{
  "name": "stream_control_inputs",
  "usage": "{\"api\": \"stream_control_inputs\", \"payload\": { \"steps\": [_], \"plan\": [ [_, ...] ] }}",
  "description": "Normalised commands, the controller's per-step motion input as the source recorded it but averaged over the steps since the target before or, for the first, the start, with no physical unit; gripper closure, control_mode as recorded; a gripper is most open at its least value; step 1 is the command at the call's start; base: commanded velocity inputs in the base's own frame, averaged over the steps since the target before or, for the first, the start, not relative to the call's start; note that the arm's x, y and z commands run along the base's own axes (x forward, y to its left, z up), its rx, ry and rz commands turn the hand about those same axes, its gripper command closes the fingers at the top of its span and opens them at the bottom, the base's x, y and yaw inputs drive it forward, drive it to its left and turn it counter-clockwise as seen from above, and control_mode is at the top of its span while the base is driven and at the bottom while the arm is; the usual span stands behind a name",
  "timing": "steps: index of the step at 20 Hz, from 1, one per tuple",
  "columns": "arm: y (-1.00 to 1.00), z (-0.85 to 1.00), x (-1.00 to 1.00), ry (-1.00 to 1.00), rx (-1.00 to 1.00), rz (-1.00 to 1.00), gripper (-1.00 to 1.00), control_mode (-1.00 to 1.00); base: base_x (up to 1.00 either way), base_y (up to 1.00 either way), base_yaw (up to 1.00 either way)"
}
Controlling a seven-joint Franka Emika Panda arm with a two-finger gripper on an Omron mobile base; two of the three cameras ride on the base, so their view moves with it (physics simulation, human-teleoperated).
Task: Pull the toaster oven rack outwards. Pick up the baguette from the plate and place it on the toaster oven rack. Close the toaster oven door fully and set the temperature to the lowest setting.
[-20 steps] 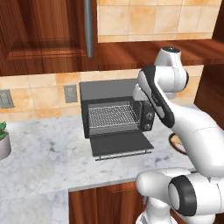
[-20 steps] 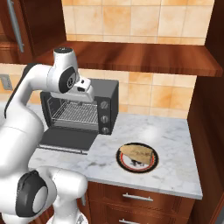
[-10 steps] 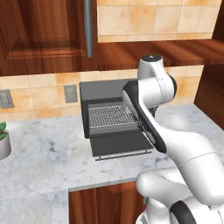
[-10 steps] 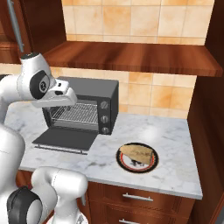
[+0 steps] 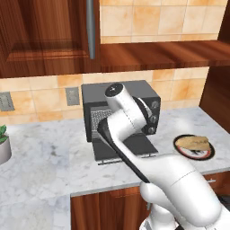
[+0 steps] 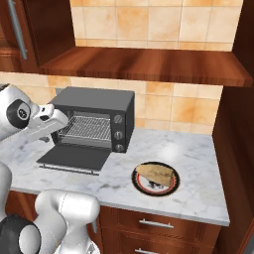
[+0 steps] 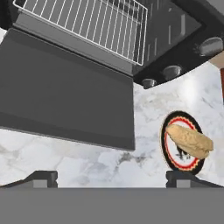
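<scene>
On the marble counter point(image 6: 193, 149) against the tiled wall, the toaster oven point(image 6: 96, 101) stands with its door point(image 6: 74, 158) dropped flat onto the stone. The rack point(image 6: 89, 128) sits in the cavity; in the hand view its wire front edge point(image 7: 87, 24) lies about level with the mouth of the oven, over the door's hinge line, so I cannot tell whether it counts as pulled out or has yet to be drawn forward. To the right of the oven, well apart from it, the plate point(image 6: 173, 186) rests near the counter's front edge with the baguette point(image 6: 158, 172) lying across it, untouched. That leg of the task is plainly not done: the bread has not been lifted or set on the rack, the door is open, and the three knobs point(image 6: 118, 133) down the oven's right side remain to be dealt with.

The gripper point(image 7: 111, 177) hangs above the counter in front of the open door, looking down on door, rack and plate together. Its two finger tips point(image 7: 41, 178) stand wide apart at the bottom of the hand view, with nothing between them. My judgement is that the job is in an early stage, with the pulling out of the rack likely the next concern.
</scene>
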Motion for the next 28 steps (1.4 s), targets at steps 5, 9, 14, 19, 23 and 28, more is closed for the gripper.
{"api": "stream_control_inputs", "payload": {
  "steps": [5, 9, 14, 19, 23, 28],
  "plan": [
    [0.25, -0.34, 0.51, 0.0, -0.21, 0.04, -1.0, -1.0, 0.0, 0.0, 0.0],
    [0.04, -0.24, 0.7, 0.0, -0.11, 0.0, -1.0, -1.0, 0.0, 0.0, 0.0],
    [0.0, -0.31, 0.39, -0.05, 0.0, 0.0, -1.0, -1.0, 0.0, 0.0, 0.0],
    [0.01, -0.11, 0.47, -0.13, 0.05, 0.0, -1.0, -1.0, 0.0, 0.0, 0.0],
    [0.05, -0.17, 0.41, -0.09, 0.09, 0.0, -1.0, -1.0, 0.0, 0.0, 0.0],
    [0.15, -0.33, 0.31, -0.01, 0.1, 0.0, -1.0, -1.0, 0.0, 0.0, 0.0]
  ]
}}
